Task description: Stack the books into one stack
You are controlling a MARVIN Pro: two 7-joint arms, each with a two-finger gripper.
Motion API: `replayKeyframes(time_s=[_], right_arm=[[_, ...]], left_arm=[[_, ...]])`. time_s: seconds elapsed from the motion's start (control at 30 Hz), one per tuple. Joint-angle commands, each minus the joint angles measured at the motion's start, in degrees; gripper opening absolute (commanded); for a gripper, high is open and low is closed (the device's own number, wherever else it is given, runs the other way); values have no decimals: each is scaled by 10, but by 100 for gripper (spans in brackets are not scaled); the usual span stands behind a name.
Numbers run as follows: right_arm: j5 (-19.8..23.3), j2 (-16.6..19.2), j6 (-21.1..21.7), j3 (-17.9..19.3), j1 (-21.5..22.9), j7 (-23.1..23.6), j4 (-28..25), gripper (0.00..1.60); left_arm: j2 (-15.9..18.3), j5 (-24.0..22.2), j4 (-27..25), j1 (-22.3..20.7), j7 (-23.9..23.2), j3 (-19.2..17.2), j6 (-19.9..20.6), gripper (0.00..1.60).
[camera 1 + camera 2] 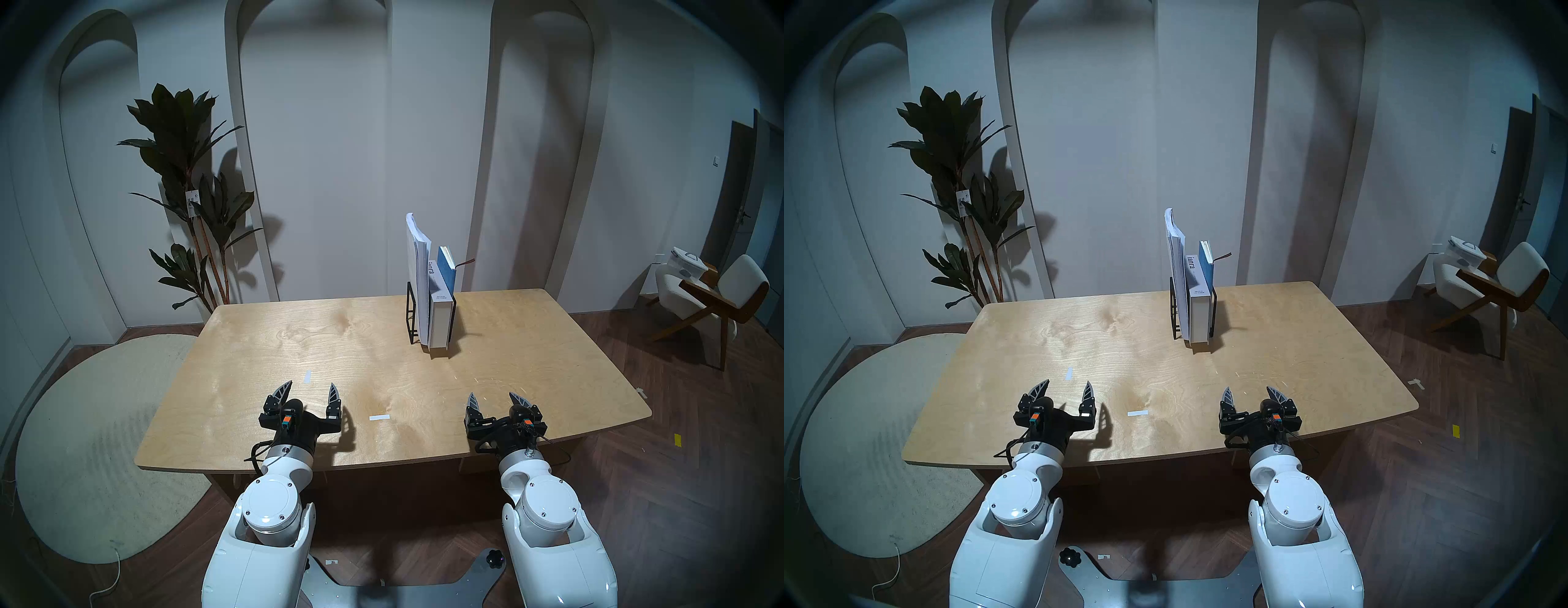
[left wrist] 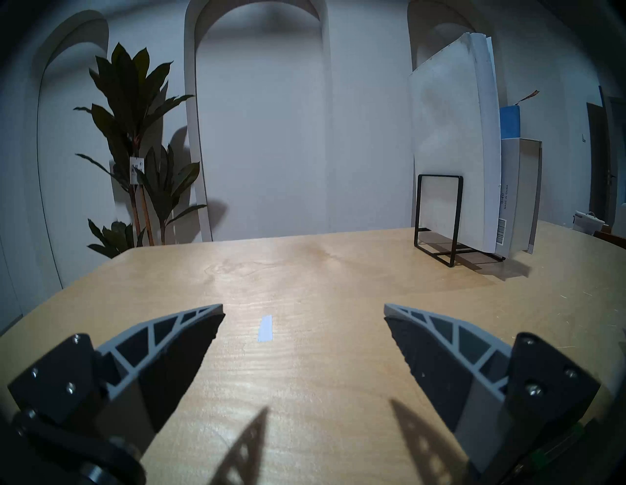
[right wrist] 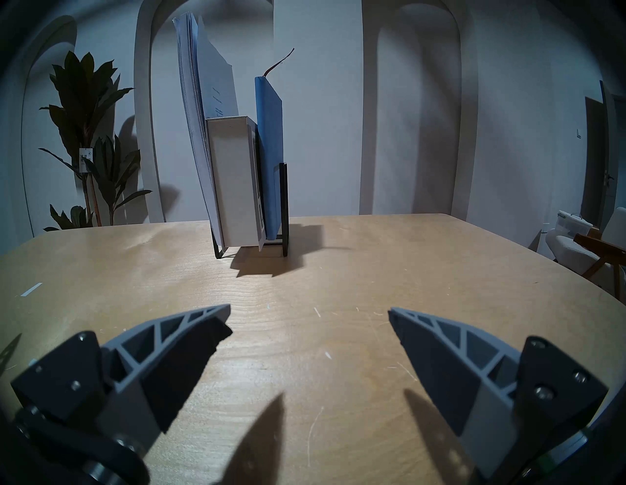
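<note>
Three books stand upright in a black wire rack [image 1: 410,312] at the far middle-right of the wooden table [image 1: 297,339]. The tall white softcover [image 1: 418,263] [image 2: 450,152] [image 3: 203,101] is on the left, the thick white-grey book [image 1: 439,318] [image 3: 233,183] in the middle, the thin blue book [image 1: 447,271] [image 3: 271,152] with a dark ribbon on the right. No stack lies on the table. My left gripper [image 1: 312,388] [image 2: 303,310] and right gripper [image 1: 494,398] [image 3: 310,313] hover open and empty near the table's front edge, far from the books.
Two white tape strips lie on the table, one ahead of the left gripper [image 1: 308,376], one between the grippers [image 1: 379,417]. A potted plant [image 1: 186,191] stands beyond the table's far left corner. A chair [image 1: 717,297] stands on the floor at the right.
</note>
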Motion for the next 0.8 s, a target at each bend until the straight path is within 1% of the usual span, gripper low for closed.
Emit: replayKeyframes(time_s=[0.0, 0.1, 0.13, 0.2, 0.23, 0.37, 0.47, 0.5, 0.57, 0.6, 0.63, 0.7, 0.73, 0.77], right_arm=[[0, 0, -1, -1, 1, 0, -12, 160], [0, 0, -2, -1, 1, 0, -12, 160], [0, 0, -2, -1, 2, 0, -11, 160], [0, 0, -2, -1, 1, 0, -11, 160], [0, 0, -2, -1, 1, 0, -11, 160], [0, 0, -2, -1, 2, 0, -11, 160], [0, 0, -2, -1, 2, 0, -10, 160], [0, 0, -2, -1, 2, 0, -10, 160], [0, 0, -2, -1, 2, 0, -10, 160], [0, 0, -2, -1, 2, 0, -10, 160], [0, 0, -2, -1, 3, 0, -9, 160], [0, 0, -3, -1, 3, 0, -9, 160], [0, 0, -3, -1, 3, 0, -9, 160], [0, 0, -3, -1, 3, 0, -9, 160]], left_arm=[[6, 16, -11, -25, 0, 9, -30, 160], [11, 25, -16, -30, -2, 16, -39, 160], [19, 30, -21, -33, -9, 21, -39, 160], [18, 28, -22, -34, -10, 22, -39, 160], [25, 2, -25, -43, -39, 20, -20, 160], [27, -31, -23, -67, -71, 12, 3, 160], [28, -48, -19, -89, -86, 10, 16, 160], [27, -51, -19, -105, -91, 12, 19, 160], [24, -56, -29, -103, -98, 12, 24, 160], [23, -60, -25, -113, -101, 13, 29, 160], [13, -84, -27, -115, -112, 11, 51, 160], [1, -105, -21, -124, -119, 9, 60, 160], [-1, -109, -17, -133, -121, 7, 69, 160], [-6, -123, -10, -143, -126, 6, 86, 160]])
